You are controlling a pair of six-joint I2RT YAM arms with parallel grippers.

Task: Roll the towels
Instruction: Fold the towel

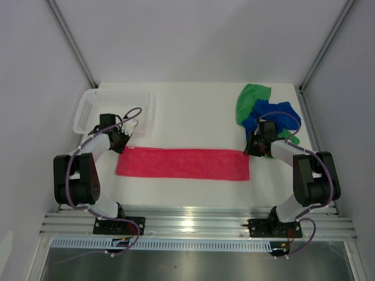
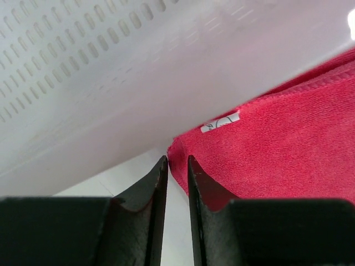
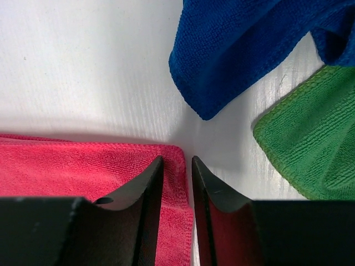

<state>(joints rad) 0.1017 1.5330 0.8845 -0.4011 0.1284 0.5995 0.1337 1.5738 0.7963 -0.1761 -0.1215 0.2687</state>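
My left pincer (image 2: 177, 161) and right pincer (image 3: 177, 160) hang a crack apart, empty, at either end of the pink towel (image 1: 181, 164), flat across the surface (image 1: 193, 111). Rolling hasn't started, I reckon, so next up is nipping an end and curling it over. Blue towel (image 1: 275, 117) and green towel (image 1: 249, 99) sit heaped far right.

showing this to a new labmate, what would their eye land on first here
The long pink-red towel stands out first, laid flat as a strip across the middle of the table, with the left claw at its left end and the right claw at its right end. Next come the blue towel and green towel heaped together far right, and the white mesh basket far left.
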